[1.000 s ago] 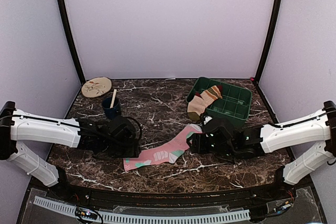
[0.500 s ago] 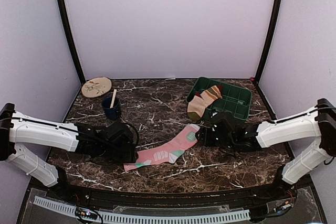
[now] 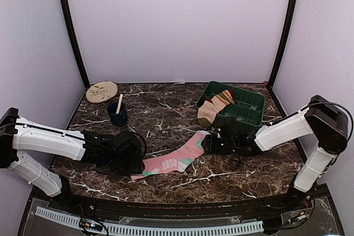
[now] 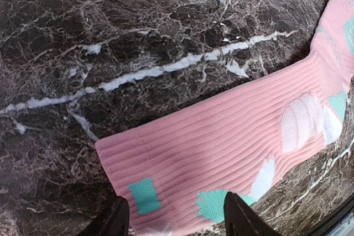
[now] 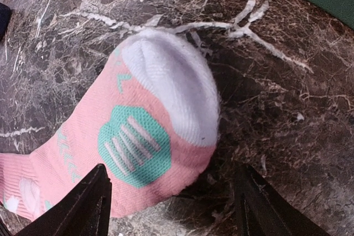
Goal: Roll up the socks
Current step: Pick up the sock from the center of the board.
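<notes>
My left hand [image 4: 176,220] sits low, jaws apart astride the ribbed cuff of the pink sock [image 4: 232,136], gripping nothing. My right hand [image 5: 174,205] gapes wide over its pale knit toe. The sock lies flat on the veined marble tabletop [image 3: 166,114]. The striped tan sock [image 3: 213,107] droops over the green tray [image 3: 249,115] rim.
</notes>
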`<state>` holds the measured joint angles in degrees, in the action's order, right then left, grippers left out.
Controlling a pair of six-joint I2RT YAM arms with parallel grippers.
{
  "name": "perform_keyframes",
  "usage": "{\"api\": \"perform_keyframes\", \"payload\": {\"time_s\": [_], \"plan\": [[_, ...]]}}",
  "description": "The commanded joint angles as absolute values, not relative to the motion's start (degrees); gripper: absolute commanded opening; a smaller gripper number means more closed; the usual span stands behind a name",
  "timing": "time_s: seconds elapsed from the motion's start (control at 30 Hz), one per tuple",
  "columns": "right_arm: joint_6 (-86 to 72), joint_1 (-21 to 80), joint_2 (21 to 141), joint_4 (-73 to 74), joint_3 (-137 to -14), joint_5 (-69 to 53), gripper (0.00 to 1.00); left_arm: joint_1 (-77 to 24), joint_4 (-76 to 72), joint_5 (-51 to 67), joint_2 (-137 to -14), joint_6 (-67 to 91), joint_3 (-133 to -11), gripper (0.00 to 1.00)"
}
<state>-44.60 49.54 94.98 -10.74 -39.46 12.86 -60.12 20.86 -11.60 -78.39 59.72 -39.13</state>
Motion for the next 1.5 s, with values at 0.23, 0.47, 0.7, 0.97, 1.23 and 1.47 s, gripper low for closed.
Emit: {"api": "perform_keyframes", "payload": {"time_s": [0.23,0.47,0.7,0.97,1.23,1.47], "plan": [[-44.4,46.9,99.1,-15.4,-42.2,9.4,0.64,-60.4,22.5,-11.6,-81.1,59.0,-38.8,0.59],[-44.4,46.1,100.2,-16.4,-42.2,9.0,0.42,-60.4,22.7,-11.1,-82.9,58.4,-39.0,0.59],[-43.3,45.9,100.1,-17.5,-42.2,8.7,0.09,-60.4,23.2,-10.9,-83.7,58.6,-38.8,0.59],[-39.2,45.9,95.9,-16.7,-42.7,9.2,0.0,-60.4,22.3,-10.6,-84.6,58.7,-38.8,0.59],[-35.6,47.6,92.7,-12.2,-45.4,8.7,0.0,-60.4,20.7,-10.4,-85.9,58.5,-39.5,0.59],[-34.1,52.6,93.0,-7.8,-49.7,10.2,0.0,-60.4,19.1,-10.0,-86.6,58.5,-39.7,0.59]]}}
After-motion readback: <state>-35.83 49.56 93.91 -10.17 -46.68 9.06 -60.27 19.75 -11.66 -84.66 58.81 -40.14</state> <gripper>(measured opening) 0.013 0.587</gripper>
